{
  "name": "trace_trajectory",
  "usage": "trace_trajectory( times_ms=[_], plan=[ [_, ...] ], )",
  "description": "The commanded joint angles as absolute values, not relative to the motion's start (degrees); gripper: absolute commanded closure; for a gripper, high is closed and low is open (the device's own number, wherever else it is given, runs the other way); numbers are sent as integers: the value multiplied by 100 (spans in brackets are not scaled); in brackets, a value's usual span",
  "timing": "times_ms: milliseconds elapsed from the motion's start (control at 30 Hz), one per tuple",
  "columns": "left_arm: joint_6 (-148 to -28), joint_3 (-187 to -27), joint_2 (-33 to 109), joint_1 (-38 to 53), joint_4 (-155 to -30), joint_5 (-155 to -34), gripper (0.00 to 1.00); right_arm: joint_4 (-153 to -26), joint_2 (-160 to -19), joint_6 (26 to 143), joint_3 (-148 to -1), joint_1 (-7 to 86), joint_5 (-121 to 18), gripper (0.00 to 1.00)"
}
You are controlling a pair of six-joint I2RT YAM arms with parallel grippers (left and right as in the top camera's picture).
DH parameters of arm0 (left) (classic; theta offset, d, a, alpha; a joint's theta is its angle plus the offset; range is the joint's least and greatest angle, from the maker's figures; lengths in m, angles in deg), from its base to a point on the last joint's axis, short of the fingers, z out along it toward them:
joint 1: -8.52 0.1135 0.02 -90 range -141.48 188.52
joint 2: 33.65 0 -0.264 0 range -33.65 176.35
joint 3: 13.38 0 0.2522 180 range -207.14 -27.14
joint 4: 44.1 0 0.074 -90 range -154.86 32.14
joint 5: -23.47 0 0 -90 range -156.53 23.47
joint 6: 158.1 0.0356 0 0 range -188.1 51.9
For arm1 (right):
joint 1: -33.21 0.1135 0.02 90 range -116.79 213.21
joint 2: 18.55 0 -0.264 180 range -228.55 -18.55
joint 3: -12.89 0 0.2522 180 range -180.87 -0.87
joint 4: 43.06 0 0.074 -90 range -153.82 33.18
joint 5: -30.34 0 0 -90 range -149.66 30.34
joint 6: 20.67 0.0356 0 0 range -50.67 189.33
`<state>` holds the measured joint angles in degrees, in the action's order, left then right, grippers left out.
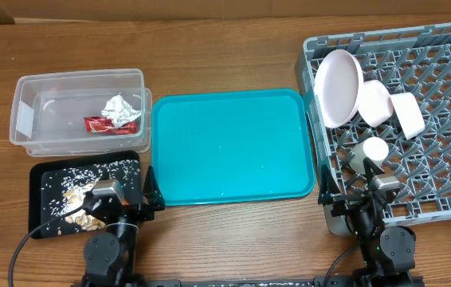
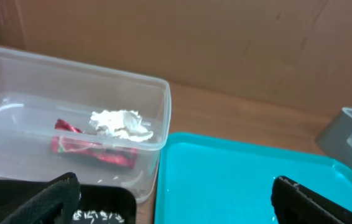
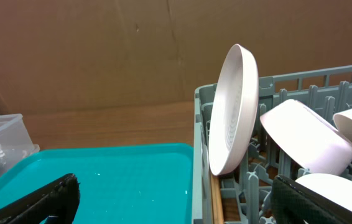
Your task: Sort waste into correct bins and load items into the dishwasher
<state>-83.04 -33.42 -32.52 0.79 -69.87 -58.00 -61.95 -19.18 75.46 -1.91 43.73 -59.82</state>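
Left gripper (image 2: 175, 182), jaws apart, sits near the clear tub (image 2: 101, 70) holding paper ball (image 2: 121, 123) and red wrapper (image 2: 89, 148); right gripper (image 3: 175, 182), jaws apart, faces the upright plate (image 3: 233, 112) in the rack (image 3: 199, 137).

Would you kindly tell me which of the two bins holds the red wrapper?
The clear plastic tub; the black tray holds pale crumbs instead.

Tub (image 1: 66, 102) left of serving tray (image 1: 229, 143); dish rack (image 1: 449, 163) right.
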Motion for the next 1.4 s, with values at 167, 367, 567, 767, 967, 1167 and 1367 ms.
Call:
trace_trajectory(
  times_ms=[167,367,567,767,967,1167,1367],
  plan=[
    [-8481,-2737,-3346,143,-6158,-6040,0,-6160,-1874,7528,-132,4354,-5954,0],
    [-8484,-2741,-3340,143,-6161,-6042,0,-6160,-1874,7528,-132,4354,-5954,0],
    [-8484,-2741,-3340,143,-6161,-6042,0,-6160,-1874,7528,-132,4354,-5954,0],
    [-8484,-2741,-3340,143,-6161,-6042,0,-6160,-1874,7528,-132,4354,-5954,0],
    [-8484,-2741,-3340,143,-6161,-6042,0,-6160,-1874,7528,-132,4354,-5954,0],
    [-8484,-2741,-3340,143,-6161,-6042,0,-6160,-1874,7528,-132,4354,-5954,0],
    [-8484,-2741,-3340,143,-6161,-6042,0,-6160,-1874,7528,-132,4354,-5954,0]
  ],
)
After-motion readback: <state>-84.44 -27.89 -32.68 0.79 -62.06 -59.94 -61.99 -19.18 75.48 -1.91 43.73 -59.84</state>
